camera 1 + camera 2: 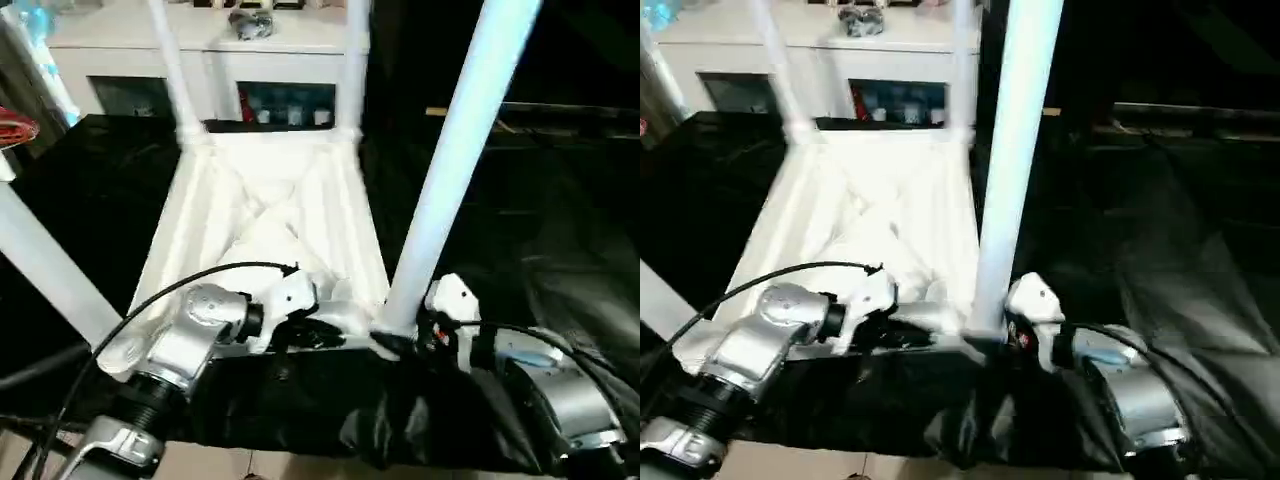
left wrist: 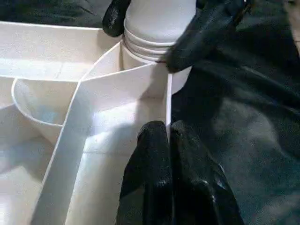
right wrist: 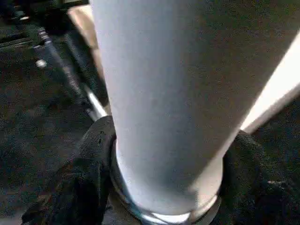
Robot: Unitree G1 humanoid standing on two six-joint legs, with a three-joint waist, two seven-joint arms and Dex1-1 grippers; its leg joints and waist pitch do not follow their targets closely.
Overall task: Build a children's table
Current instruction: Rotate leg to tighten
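- The left gripper (image 2: 168,140) is pinched tight on the thin upright edge wall of the tabletop (image 1: 270,215), one black finger each side of the wall, just short of the near right corner.
- Its silver forearm (image 1: 190,345) reaches in from the lower left, with a black cable (image 1: 180,285) arching over it.
- The right gripper (image 3: 164,178) straddles the base of the near right leg (image 1: 455,160); its black fingers (image 3: 84,173) sit on either side of the leg's foot and look pressed against it, so it appears to be holding the leg.
- In the left wrist view the same two fingers clasp the ringed bottom end of that leg where it enters the round corner socket (image 2: 150,56).
- The right forearm (image 1: 560,390) comes in from the lower right.
- The tabletop lies upside down on a black sheet (image 1: 540,250), its ribbed underside facing up, with crossing ribs in the middle.
- The near right leg stands up from its corner, tilted a little to the right, and runs out of the top of the head view.
- Two far legs (image 1: 172,65) (image 1: 352,65) stand upright in the far corners.
- A fourth leg (image 1: 45,265) slants up and left from the near left corner.
- Beyond the far edge stands a white cabinet (image 1: 130,45) with glass doors, and a small grey object (image 1: 250,22) rests on its top.
- Pale floor (image 1: 230,465) shows at the near edge of the sheet.
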